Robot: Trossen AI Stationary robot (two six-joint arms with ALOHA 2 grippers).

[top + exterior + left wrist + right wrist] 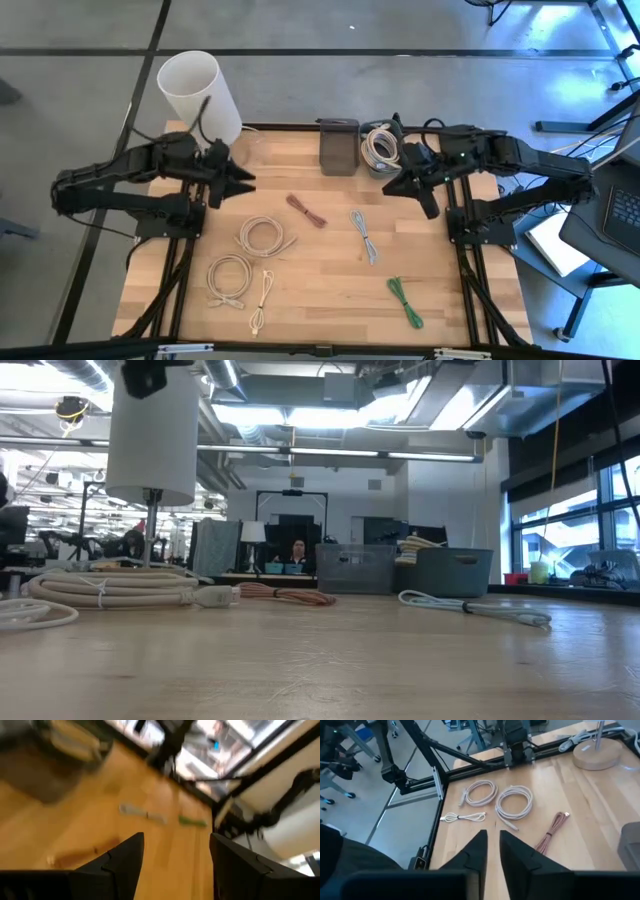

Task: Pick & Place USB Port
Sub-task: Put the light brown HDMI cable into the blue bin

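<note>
Cables lie spread across the table (330, 300), none picked yet: two cream coils (262, 236) and (229, 276) left of centre, a thin white lead (261, 301) near them, a copper-brown cable (306, 210) mid-table, a grey one (364, 236) to its right, a green one (405, 301) at the near right. Which of these counts as the USB item I can't tell from here. Left gripper (240, 181) hangs above the far-left part of the table, beside the white lamp (198, 95), fingers (125, 862) spread wide with nothing between them. Right gripper (427, 198) is raised at the far right, just by the grey bin (340, 146) and the tub (380, 150) stuffed with coiled cable; its fingers (475, 852) sit nearly together with only a slim gap, holding nothing. Its wrist camera looks over the brown cable and the coils, so I'd guess a pick comes from that side, bins at the far edge being the likely drop. Spreading the cables out keeps each one graspable alone. A person sits at a desk in the room behind.
</note>
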